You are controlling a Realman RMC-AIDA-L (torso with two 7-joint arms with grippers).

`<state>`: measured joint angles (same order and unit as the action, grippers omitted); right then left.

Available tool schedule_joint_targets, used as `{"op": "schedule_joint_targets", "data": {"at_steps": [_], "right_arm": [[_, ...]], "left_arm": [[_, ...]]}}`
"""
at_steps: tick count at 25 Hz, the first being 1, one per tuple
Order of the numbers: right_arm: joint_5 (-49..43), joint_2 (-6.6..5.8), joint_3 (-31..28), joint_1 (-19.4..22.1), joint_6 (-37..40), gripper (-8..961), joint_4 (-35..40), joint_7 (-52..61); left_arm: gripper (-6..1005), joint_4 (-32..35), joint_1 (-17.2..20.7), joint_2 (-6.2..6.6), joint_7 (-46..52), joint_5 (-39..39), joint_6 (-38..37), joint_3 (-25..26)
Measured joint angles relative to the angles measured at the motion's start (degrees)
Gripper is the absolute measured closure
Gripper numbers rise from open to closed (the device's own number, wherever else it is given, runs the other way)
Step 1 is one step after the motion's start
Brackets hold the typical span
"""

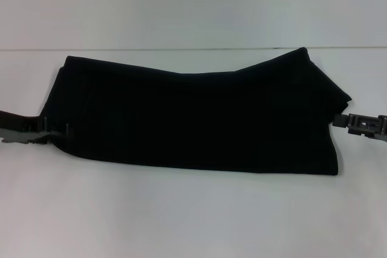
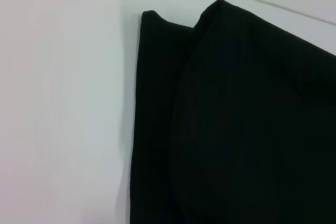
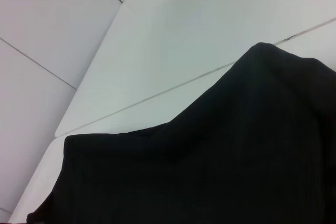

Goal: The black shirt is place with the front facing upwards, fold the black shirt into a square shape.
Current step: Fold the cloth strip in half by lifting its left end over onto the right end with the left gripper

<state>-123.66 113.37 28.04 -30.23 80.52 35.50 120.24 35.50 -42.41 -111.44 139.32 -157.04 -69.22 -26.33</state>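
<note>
The black shirt (image 1: 199, 116) lies across the middle of the white bench (image 1: 193, 216), folded into a long band running side to side, no lettering showing. The left gripper (image 1: 57, 132) sits at the band's left end and the right gripper (image 1: 338, 122) at its right end, each touching the cloth; whether either is clamped on it cannot be told.

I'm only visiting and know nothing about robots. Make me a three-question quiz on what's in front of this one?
1. True or false: the black shirt lies fully spread out, lettering showing.
2. Where is the left gripper? A) at the shirt's left end B) above its middle
3. Fill in: the right gripper sits at the shirt's ____ end.

Key: 1 false, it is folded into a long band with no lettering visible; 2 A; 3 right.
</note>
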Motion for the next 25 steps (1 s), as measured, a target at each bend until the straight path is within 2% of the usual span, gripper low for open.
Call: {"op": "schedule_joint_targets", "data": {"at_steps": [7, 12, 17, 25], "right_arm": [[0.0, -0.08, 0.0, -0.27, -0.29, 178, -0.5, 0.0], [0.0, -0.04, 0.0, -0.4, -0.43, 177, -0.52, 0.12], [0.0, -0.02, 0.0, -0.5, -0.35, 177, -0.52, 0.5], [0.0, 0.01, 0.14, -0.62, -0.41, 178, -0.52, 0.61]], "left_arm": [[278, -0.29, -0.04, -0.3, -0.47, -0.01, 1.86, -0.09], [342, -1.41, -0.16, -1.16, -0.46, -0.32, 6.27, -0.93], [500, -1.11, -0.26, -1.77, -0.69, -0.25, 8.05, -2.29], [730, 0.91, 1.1, -1.9, -2.31, 1.61, 8.11, -1.76]]}}
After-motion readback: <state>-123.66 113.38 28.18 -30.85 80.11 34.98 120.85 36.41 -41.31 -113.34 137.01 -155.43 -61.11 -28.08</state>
